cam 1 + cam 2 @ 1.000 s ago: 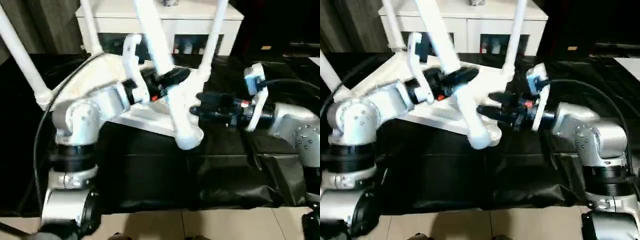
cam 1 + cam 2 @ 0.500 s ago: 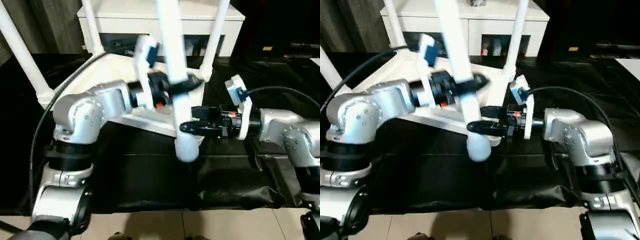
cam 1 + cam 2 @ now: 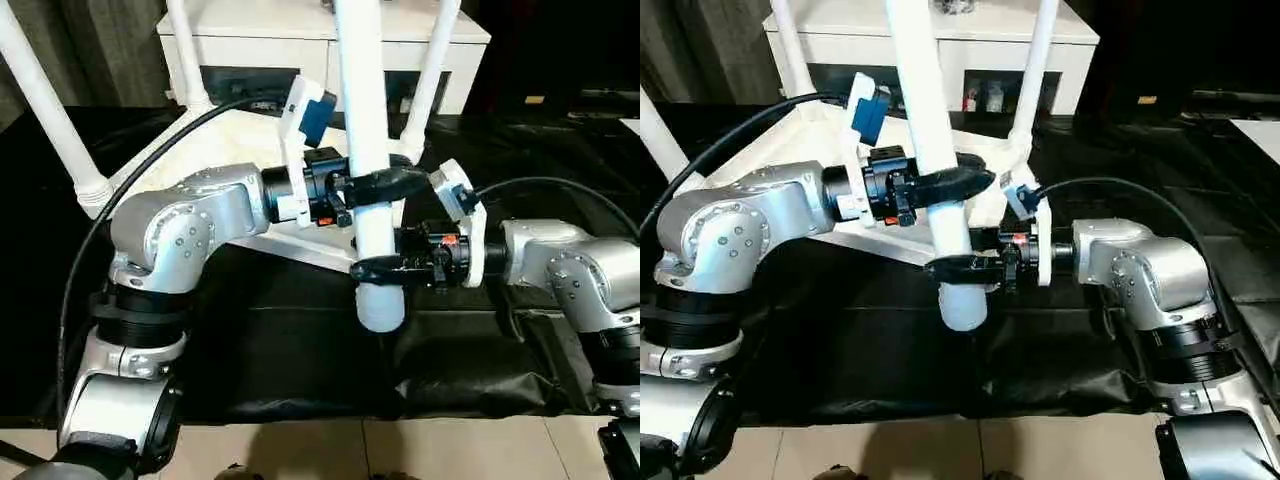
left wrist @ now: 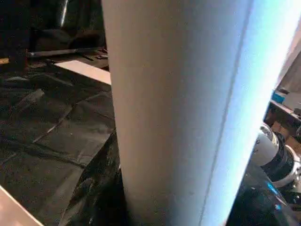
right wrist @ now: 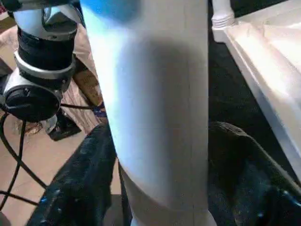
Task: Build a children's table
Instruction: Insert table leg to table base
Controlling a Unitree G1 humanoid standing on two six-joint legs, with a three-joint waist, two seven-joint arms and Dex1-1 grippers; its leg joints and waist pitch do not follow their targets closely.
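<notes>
Your left arm reaches in from the left with its silver forearm level, and your left gripper [image 3: 385,185] has its black fingers wrapped around the upright white table leg [image 3: 362,120]. Your right arm comes in from the right, forearm level, and your right gripper [image 3: 378,267] sits just below the left one, fingers on either side of the same leg.

white leg [image 3: 365,150] and white tabletop [image 3: 240,150]; black cloth [image 3: 300,350] beneath; silver arms, black fingers [image 3: 385,185]; blue tag [image 3: 312,118] at eleven o'clock.
</notes>
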